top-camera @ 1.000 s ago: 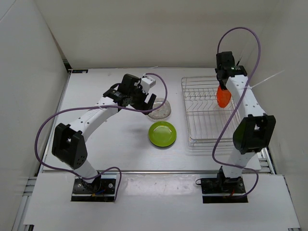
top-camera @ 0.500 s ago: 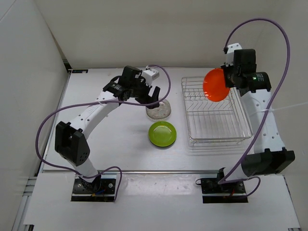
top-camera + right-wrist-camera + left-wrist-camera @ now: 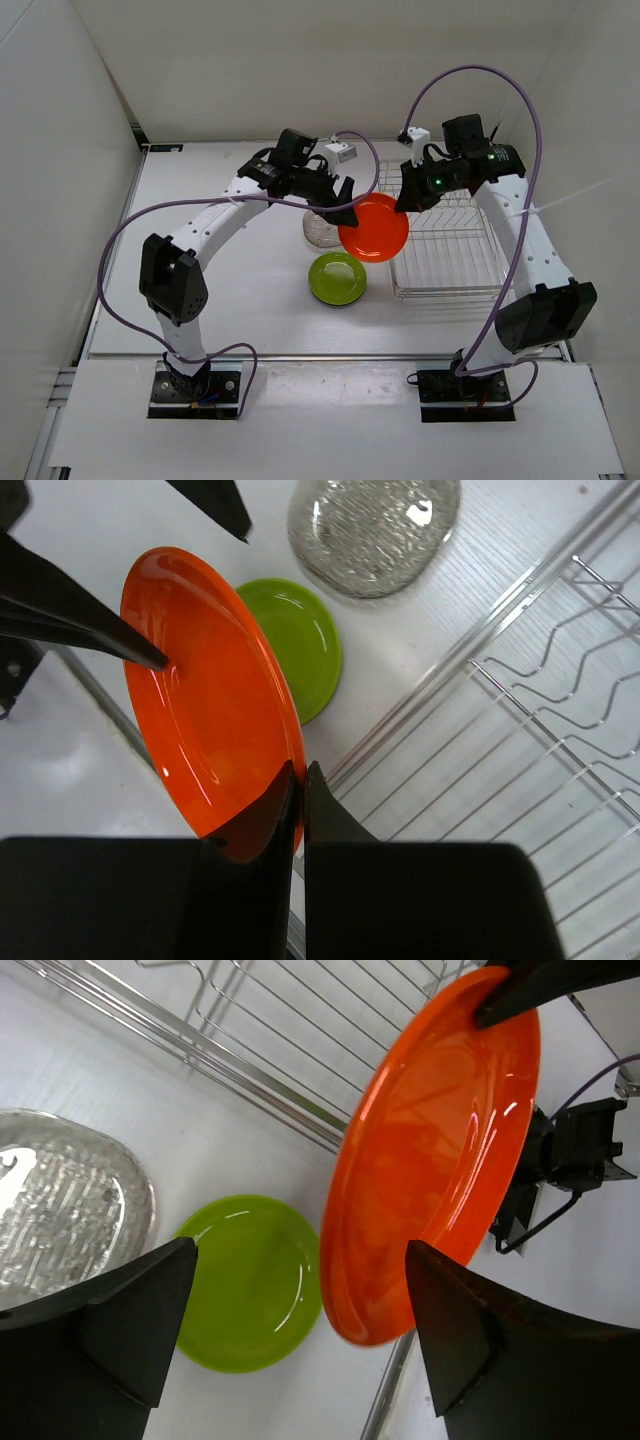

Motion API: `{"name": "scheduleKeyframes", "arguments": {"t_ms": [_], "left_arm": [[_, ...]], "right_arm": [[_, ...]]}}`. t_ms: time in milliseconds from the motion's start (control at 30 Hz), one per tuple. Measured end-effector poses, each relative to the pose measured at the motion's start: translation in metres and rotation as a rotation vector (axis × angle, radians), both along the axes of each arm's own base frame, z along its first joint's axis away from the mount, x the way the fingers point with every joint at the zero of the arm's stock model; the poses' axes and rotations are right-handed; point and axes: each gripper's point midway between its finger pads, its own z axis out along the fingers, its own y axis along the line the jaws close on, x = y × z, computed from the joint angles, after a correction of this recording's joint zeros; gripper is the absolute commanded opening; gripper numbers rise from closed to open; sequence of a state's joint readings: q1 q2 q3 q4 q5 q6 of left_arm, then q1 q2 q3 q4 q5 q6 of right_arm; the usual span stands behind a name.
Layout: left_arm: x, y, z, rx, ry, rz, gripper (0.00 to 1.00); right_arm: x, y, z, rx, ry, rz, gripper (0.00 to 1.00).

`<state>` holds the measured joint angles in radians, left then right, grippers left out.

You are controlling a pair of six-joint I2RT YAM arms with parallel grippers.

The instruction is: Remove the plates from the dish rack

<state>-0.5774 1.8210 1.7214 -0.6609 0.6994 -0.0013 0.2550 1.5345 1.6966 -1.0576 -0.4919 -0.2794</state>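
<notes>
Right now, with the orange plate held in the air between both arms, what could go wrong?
The right pincer pinches the round orange plate only at its rim, so it could slip and land on the lime green round plate or the clear transparent plate lying nearby. The left pincer is open close beside it; a misjudged close could knock it loose, or an early release could drop it.

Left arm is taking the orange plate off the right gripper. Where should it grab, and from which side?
Pinch the orange plate on its free rim, opposite where the right gripper clamps it. Come in from the left arm's side, edge-on, with one finger on each face. The plate hangs tilted in the air, and its thin rim faces the open left gripper.
</notes>
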Motion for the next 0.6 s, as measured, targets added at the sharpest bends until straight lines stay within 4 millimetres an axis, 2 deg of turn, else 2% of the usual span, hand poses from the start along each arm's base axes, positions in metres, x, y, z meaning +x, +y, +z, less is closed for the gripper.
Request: {"name": "scheduleKeyframes", "arguments": {"t_ms": [67, 100, 167, 200, 267, 367, 400, 433, 533, 600], "left_arm": [[-0.0033, -0.0021, -0.0079, 0.013, 0.028, -0.008, 0.89], [-0.0044, -0.0028, -0.0096, 0.015, 0.034, -0.010, 0.78], [-0.0061, -0.0030, -0.0106, 0.017, 0.042, -0.014, 0.75], [-0.0062, -0.0033, -0.0101, 0.014, 0.041, -0.017, 0.66], [-0.0071, -0.0037, -0.0096, 0.011, 0.046, -0.020, 0.62], [-0.0079, -0.0040, -0.0087, 0.007, 0.046, -0.023, 0.51], [-0.0084, -0.0042, -0.0086, 0.008, 0.048, -0.024, 0.44], [-0.0087, -0.0045, -0.0082, 0.006, 0.046, -0.025, 0.29], [-0.0098, -0.0048, -0.0061, 0.003, 0.047, -0.025, 0.11], [-0.0108, -0.0044, -0.0032, -0.005, 0.051, -0.025, 0.11]], "right_arm": [[-0.0031, 0.0049, 0.0017, 0.025, 0.012, 0.025, 0.00], [-0.0046, 0.0062, 0.0029, 0.034, 0.015, 0.034, 0.00], [-0.0063, 0.0080, 0.0050, 0.044, 0.015, 0.046, 0.00], [-0.0063, 0.0085, 0.0056, 0.046, 0.012, 0.050, 0.00], [-0.0062, 0.0084, 0.0056, 0.046, 0.012, 0.050, 0.00], [-0.0058, 0.0080, 0.0053, 0.042, 0.010, 0.048, 0.00], [-0.0055, 0.0077, 0.0050, 0.040, 0.010, 0.046, 0.00], [-0.0053, 0.0076, 0.0048, 0.038, 0.009, 0.045, 0.00], [-0.0043, 0.0065, 0.0036, 0.023, 0.001, 0.046, 0.00], [-0.0040, 0.0060, 0.0021, 0.012, -0.009, 0.056, 0.04]]}}
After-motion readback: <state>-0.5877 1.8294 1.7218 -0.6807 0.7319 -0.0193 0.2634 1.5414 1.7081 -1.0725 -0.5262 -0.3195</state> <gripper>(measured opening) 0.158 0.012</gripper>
